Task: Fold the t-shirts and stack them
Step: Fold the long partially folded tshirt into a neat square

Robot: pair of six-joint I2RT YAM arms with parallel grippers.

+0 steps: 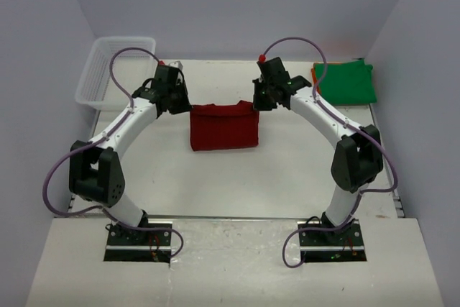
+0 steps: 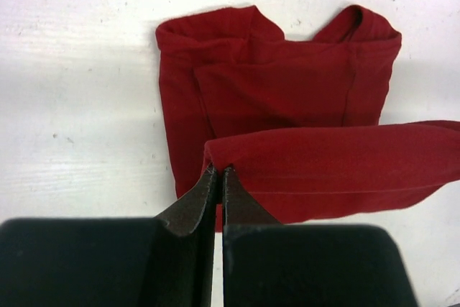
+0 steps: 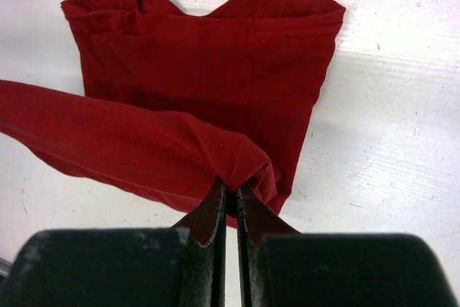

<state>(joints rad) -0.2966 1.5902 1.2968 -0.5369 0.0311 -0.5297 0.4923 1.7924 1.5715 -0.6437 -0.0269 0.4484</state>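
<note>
Dark red t-shirt (image 1: 223,129), part-folded, at the centre of the table (image 1: 237,185). The left gripper (image 2: 219,172) is closed on its far-left corner and the right gripper (image 3: 231,186) on its far-right corner; the pinched edge is raised above the layers lying flat. Bright green t-shirt (image 1: 346,83) lies folded on the orange t-shirt (image 1: 315,73) at far right. White mesh basket (image 1: 108,70) at far left.

The dark red cloth t-shirt (image 1: 223,127) lies mid desk (image 1: 237,185). Far right, the bright green cloth t-shirt (image 1: 346,82) sits on the orange cloth t-shirt (image 1: 315,72). Far left is the white plastic mesh basket (image 1: 90,80).
</note>
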